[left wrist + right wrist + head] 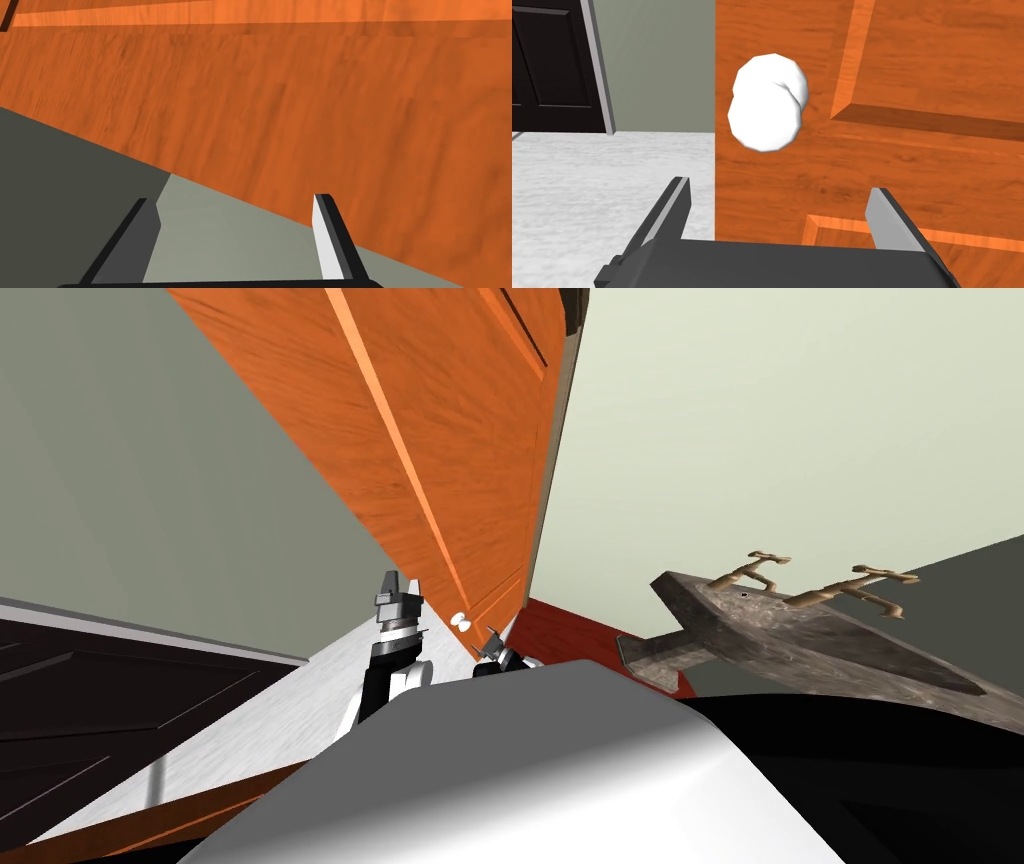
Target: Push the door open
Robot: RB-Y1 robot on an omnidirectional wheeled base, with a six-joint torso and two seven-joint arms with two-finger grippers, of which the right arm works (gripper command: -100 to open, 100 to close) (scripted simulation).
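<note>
Here, the orange door (450, 438) stands upper middle in the head view. The right claw (778, 189) gapes empty before its white knob (767, 110); the left claw (233, 198) likewise, facing the door.

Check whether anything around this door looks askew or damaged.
Nothing stands out. The orange panelled wooden door is intact, its round white knob in place; the slant in the head view is the camera's.

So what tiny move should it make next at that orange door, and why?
Probably ease the open right fingers forward onto the orange door beside the white knob, then push. They point at the door's edge near the knob, apparently short of touching; the left fingers also face the panel, open.
</note>
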